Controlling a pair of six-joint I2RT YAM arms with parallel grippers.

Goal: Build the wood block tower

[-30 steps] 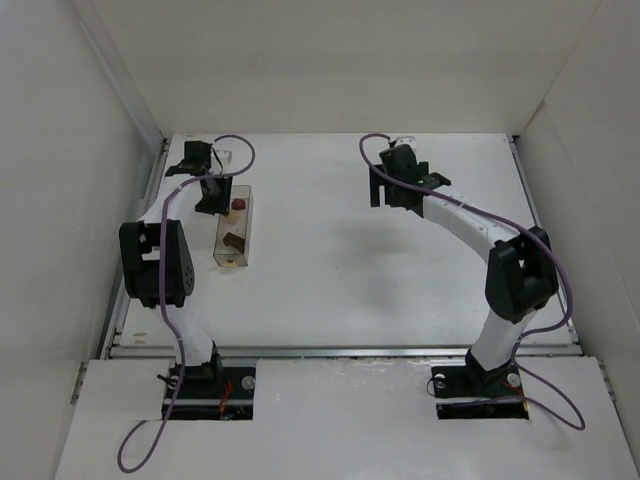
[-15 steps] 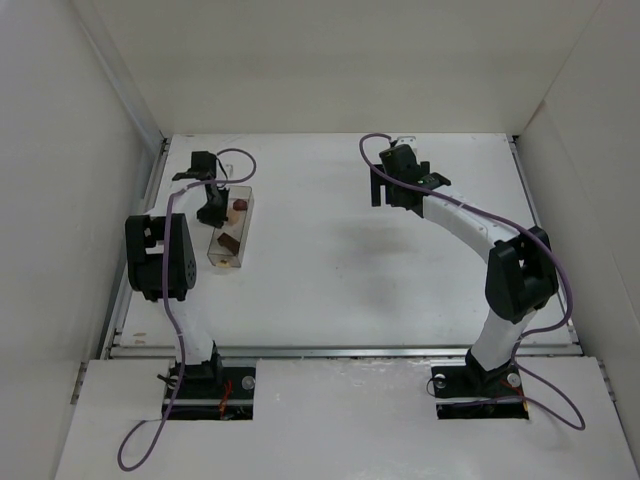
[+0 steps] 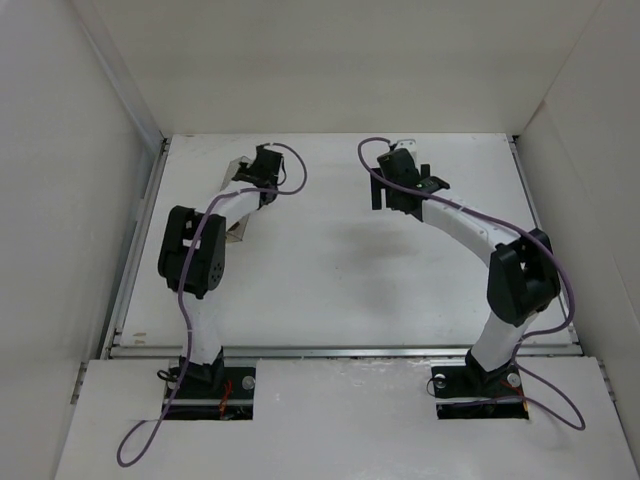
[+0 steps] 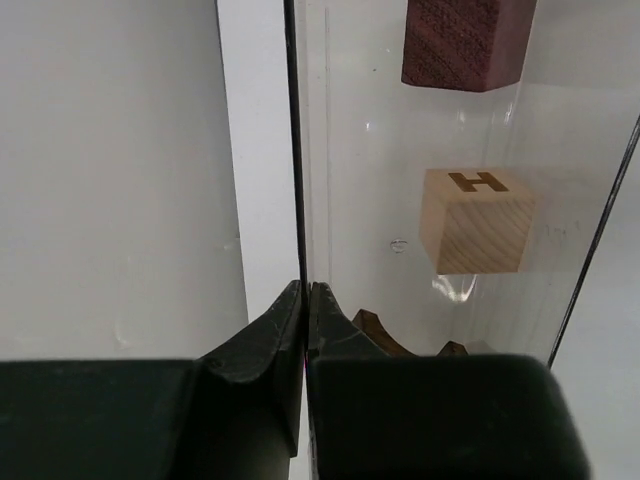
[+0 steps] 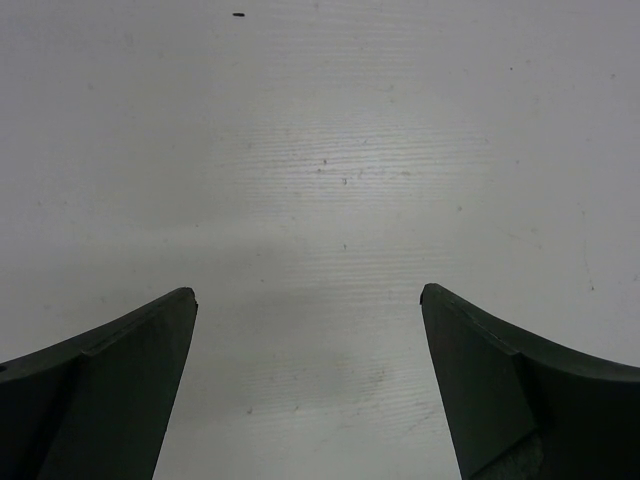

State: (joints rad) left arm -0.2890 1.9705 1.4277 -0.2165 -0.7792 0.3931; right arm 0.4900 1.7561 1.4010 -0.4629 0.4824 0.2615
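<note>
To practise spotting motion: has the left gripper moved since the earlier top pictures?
Yes. The left gripper, jaws shut on the wall of the clear plastic box, has swung right, away from the left rail toward the middle.

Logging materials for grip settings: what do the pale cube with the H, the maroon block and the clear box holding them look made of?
Pale tan cube: bare, matte wood, fine grain lines showing. Maroon block: wood too, probably stained, grain visible through the colour. Clear rectangular box: likely glossy hard plastic, see-through with reflections; could be glass.
</note>
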